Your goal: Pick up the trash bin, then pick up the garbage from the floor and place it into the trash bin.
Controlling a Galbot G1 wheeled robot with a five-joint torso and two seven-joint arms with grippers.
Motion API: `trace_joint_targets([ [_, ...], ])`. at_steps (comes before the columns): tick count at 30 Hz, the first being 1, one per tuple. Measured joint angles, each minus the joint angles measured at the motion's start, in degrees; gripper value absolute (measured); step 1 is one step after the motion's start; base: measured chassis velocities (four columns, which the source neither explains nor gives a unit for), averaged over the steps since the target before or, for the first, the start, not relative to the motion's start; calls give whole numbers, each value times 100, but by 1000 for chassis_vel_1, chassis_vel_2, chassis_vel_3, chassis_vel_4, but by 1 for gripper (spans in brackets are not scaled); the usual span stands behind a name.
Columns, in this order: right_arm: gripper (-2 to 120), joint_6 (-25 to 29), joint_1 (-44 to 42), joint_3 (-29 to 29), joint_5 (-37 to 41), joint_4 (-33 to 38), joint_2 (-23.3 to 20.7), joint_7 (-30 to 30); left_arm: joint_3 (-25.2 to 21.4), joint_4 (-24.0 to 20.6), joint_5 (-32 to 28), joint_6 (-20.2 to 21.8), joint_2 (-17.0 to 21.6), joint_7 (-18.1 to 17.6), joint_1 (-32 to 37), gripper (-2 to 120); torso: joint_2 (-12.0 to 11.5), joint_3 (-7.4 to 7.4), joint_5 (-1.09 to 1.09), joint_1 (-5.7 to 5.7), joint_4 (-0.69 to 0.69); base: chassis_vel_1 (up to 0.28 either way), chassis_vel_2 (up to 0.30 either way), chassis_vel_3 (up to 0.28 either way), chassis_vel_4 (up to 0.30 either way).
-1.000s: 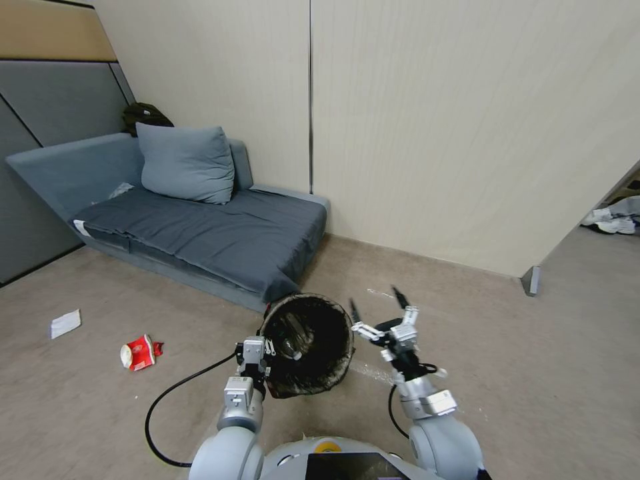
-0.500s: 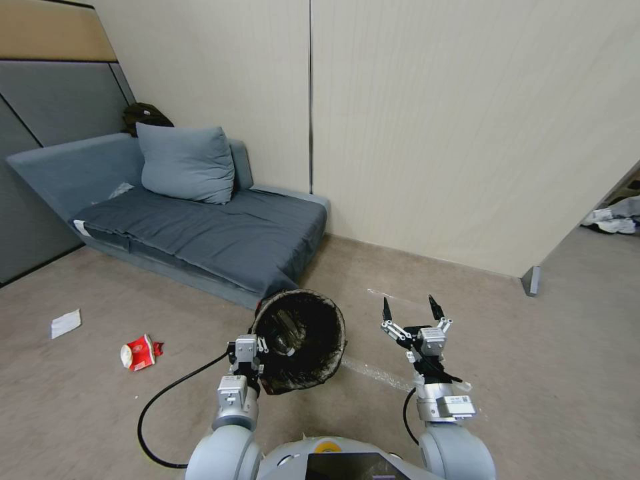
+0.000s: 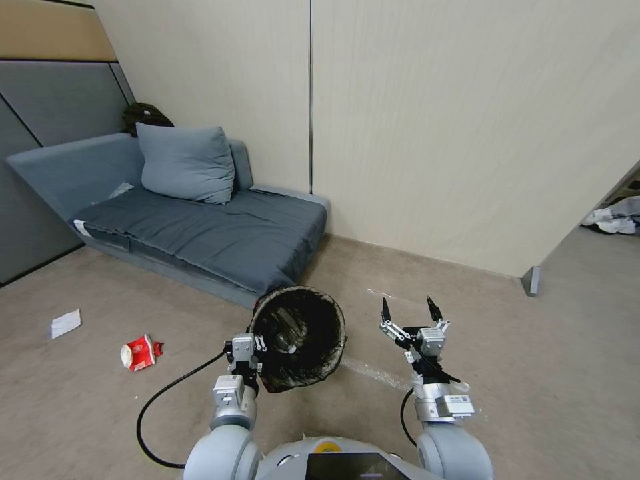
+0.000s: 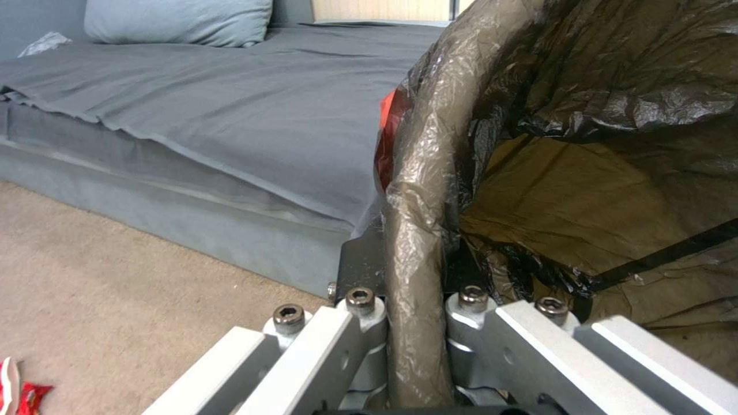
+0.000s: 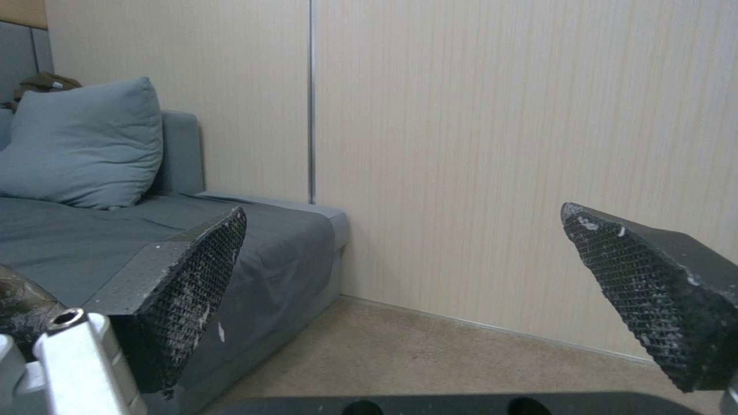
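The bin (image 3: pixel 298 337) is already picked up: the left gripper (image 3: pixel 255 349) pinches its bagged rim, and the bin hangs tilted above the floor (image 3: pixel 100 400) with its mouth facing the head camera, just in front of the sofa's (image 3: pixel 200 233) near corner. In the left wrist view the 2 fingers (image 4: pixel 361 323) clamp tight on either side of the rim, with the black liner folded over it. Something pale lies inside the bin, so some garbage may already be in it, though I cannot tell what it is.

The right gripper (image 3: pixel 408 313) is held up in the air beside the bin, well apart from it, with its 2 pads (image 5: pixel 192 271) spread wide and nothing between them.

So step 1 looks done, and the collecting is what remains. 2 pieces lie on the floor to the robot's left: a red-and-white packet (image 3: pixel 138 352) and, farther toward the left edge of the floor, a white slip (image 3: pixel 65 323). Both are well apart from either gripper. A thin clear strip of plastic (image 3: pixel 373 372) lies on the floor between the bin and the right arm; whether it counts as garbage I cannot tell. My judgement is that at least those 2 pieces are left to gather.
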Motion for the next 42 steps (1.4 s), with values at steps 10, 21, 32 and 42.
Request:
trace_joint_targets([
  [10,100,64,31,-159,4,-59,-5,30,31,-21,-6,45,-38,0,-19,2,0,0,0,0,0,26,32,33,23],
  [21,100,152,49,-198,-114,-129,-7,-75,48,-20,14,73,-75,-5,-25,2,0,0,0,0,0,85,101,98,85],
  [32,100,151,57,-204,-117,-145,-7,-112,35,3,37,60,-80,11,-24,2,0,0,0,0,1,120,122,123,123],
  [42,100,153,62,-177,-97,-148,-7,-132,23,3,86,54,-87,13,-16,2,-1,0,0,0,1,124,126,127,122],
])
